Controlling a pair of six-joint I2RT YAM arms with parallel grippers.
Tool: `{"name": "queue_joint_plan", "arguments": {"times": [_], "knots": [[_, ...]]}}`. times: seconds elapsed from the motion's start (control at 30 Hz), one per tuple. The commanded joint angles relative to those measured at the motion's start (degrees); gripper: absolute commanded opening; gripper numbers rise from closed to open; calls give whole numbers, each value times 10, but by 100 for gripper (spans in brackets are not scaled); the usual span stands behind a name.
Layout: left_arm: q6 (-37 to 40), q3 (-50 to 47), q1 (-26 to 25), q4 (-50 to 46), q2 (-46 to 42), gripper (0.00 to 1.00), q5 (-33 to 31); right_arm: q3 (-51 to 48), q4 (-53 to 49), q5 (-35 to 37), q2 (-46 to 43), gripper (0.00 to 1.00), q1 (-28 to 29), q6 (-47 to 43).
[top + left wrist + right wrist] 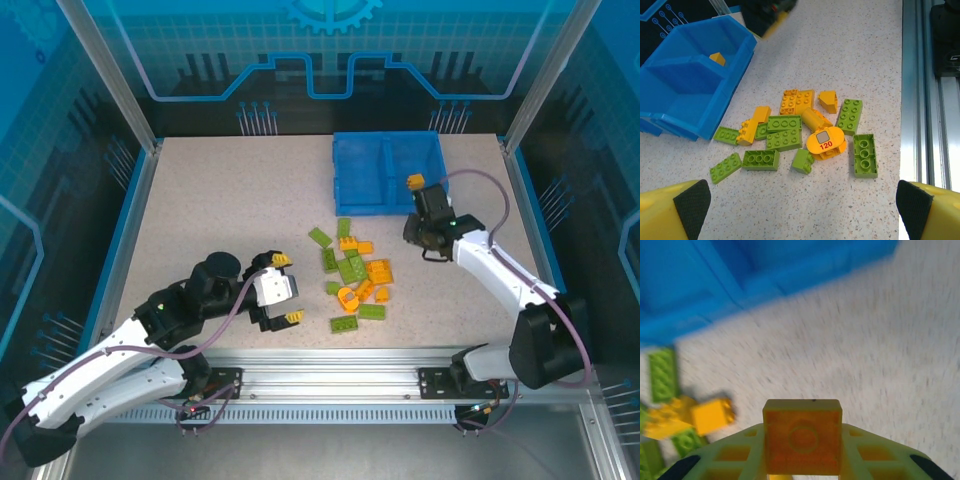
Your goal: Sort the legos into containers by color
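Right pincer (pixel 802 467) is clenching an orange studded plastic brick (pixel 802 440), left pincer (pixel 285 290) gaping; blue plastic bin (pixel 340 172) is holding one orange brick (pixel 717 58), green-and-orange pile (pixel 355 280) waiting mid-worktop.

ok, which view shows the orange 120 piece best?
Left wrist: the orange 120 piece sits sharp mid-frame, label readable. Top external shows it small, label unreadable. Right wrist is blurred; I can't pick it out there.
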Motion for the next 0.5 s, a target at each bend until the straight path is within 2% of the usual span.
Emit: {"name": "queue_joint_plan", "arguments": {"times": [0.0,0.17,0.3,0.47], "knots": [[7,-6,2,2,-5,99,10,93,5,29,36,29,-19,-70],[11,-1,2,-11,-5,99,0,264,-12,5,192,29,-65,-114],[10,-1,2,-12,-11,99,-7,412,-61,-35,341,30,-91,-100],[10,-5,1,-6,-19,99,-18,546,-125,-41,472,32,-103,-78]]}}
